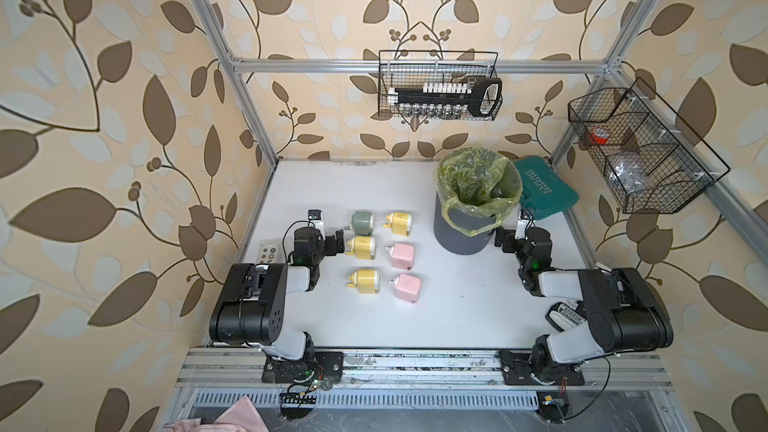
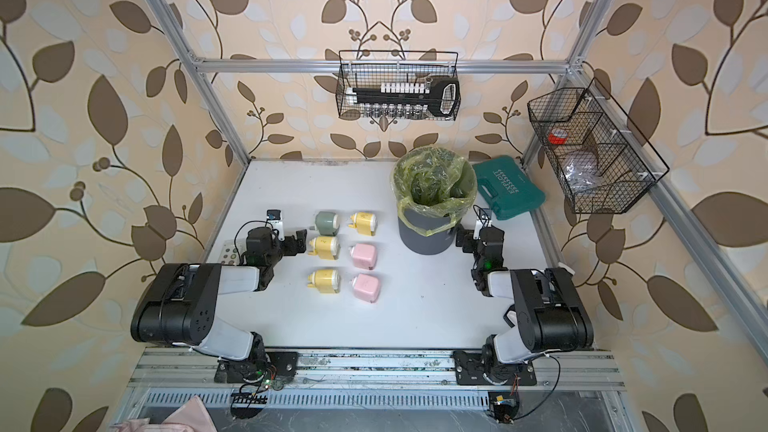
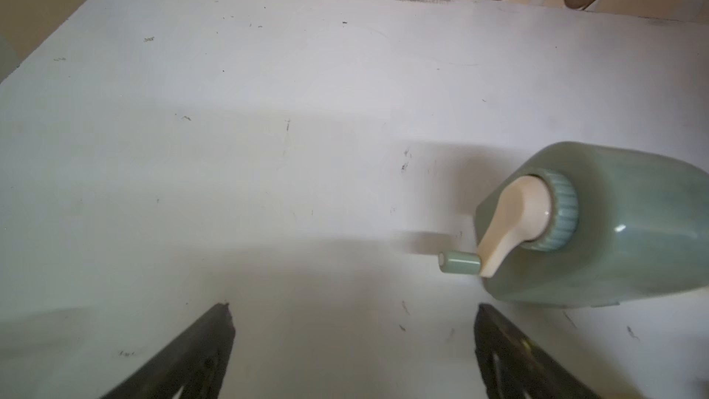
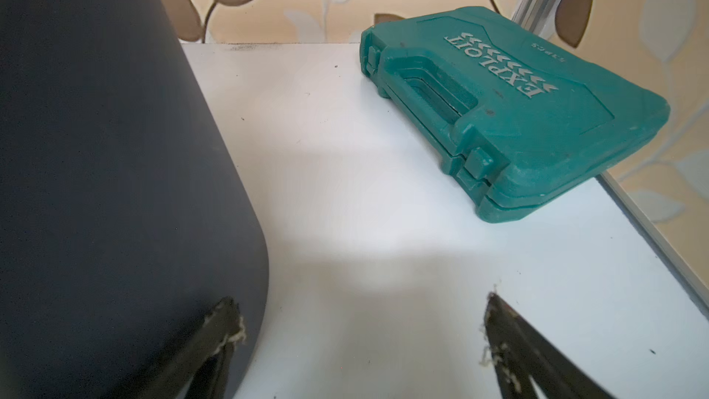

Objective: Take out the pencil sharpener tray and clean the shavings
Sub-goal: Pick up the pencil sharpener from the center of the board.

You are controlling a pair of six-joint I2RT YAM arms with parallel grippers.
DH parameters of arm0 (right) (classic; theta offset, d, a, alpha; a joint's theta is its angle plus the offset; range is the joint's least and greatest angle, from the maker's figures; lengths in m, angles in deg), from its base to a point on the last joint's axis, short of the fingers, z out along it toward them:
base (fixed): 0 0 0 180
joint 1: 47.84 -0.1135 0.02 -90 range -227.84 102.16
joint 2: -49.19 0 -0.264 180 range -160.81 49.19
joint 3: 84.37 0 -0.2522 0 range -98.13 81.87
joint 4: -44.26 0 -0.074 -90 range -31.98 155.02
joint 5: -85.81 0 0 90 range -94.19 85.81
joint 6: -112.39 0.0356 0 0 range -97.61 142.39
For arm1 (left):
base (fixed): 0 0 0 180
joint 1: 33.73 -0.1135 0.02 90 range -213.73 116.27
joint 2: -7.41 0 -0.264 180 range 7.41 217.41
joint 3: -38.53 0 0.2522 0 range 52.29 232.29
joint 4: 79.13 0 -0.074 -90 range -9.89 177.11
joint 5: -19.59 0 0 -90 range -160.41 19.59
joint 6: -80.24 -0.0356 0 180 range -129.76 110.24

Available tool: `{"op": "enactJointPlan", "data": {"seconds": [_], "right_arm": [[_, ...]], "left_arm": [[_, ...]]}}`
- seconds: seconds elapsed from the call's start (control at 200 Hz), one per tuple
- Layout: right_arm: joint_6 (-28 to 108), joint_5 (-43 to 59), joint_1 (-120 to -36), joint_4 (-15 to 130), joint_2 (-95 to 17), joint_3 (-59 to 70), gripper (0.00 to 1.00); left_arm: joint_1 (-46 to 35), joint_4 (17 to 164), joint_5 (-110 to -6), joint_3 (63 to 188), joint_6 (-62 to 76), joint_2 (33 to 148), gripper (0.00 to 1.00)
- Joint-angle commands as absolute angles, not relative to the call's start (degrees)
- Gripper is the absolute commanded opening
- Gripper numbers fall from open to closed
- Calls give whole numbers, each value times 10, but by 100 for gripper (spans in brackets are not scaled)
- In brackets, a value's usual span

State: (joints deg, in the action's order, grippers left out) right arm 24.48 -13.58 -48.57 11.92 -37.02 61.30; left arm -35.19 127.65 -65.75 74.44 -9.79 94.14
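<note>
- Nearest row: near yellow sharpener (image 1: 365, 281) and near pink sharpener (image 1: 407, 288) stand side by side on the desk (image 1: 457, 313), untouched.
- Left hand (image 1: 338, 242): fingers apart, empty, low over the desk, just beside the middle yellow sharpener (image 1: 362, 247). In the wrist view the green sharpener (image 3: 594, 224) sits off to one side, its crank knob (image 3: 459, 262) poking toward the hand.
- Right hand (image 1: 500, 241): apart, empty, close against the bin (image 1: 461, 238) (touching or not, cannot tell).
- No tray is out. I judge each one is inside its sharpener; the shavings are not visible from any view.
- Farthest: a green case (image 1: 548, 193) behind the bin.
- Risks, as I judge them:
  - The sharpeners look light, so pulling a tray without bracing the body could drag the whole sharpener.
  - The rows are tight, so a reach may knock a neighbour or snag a crank.
  - A tray tipped before it reaches the bin would scatter shavings on the desk.
  - A careless swing of the right hand could shove the bin.
</note>
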Motion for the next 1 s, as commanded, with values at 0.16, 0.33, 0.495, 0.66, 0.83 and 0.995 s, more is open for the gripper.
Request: {"op": "enactJointPlan", "data": {"seconds": [0.16, 0.33, 0.495, 0.66, 0.83, 0.995], "right_arm": [[246, -134, -490, 115, -367, 605, 99], [247, -134, -490, 115, -368, 605, 99], [247, -134, -490, 115, -367, 605, 99], [261, -215, -507, 120, -346, 612, 99], [329, -365, -538, 266, -221, 612, 99], [570, -377, -495, 645, -78, 504, 99]], "left_arm": [[-351, 1284, -645, 751, -106, 934, 99], [-350, 1285, -645, 751, -106, 934, 99], [-350, 1283, -644, 752, -106, 934, 99], [-350, 1290, -647, 746, -106, 928, 99], [-350, 1117, -702, 793, -98, 811, 99], [-347, 1006, -679, 798, -124, 647, 99]]}}
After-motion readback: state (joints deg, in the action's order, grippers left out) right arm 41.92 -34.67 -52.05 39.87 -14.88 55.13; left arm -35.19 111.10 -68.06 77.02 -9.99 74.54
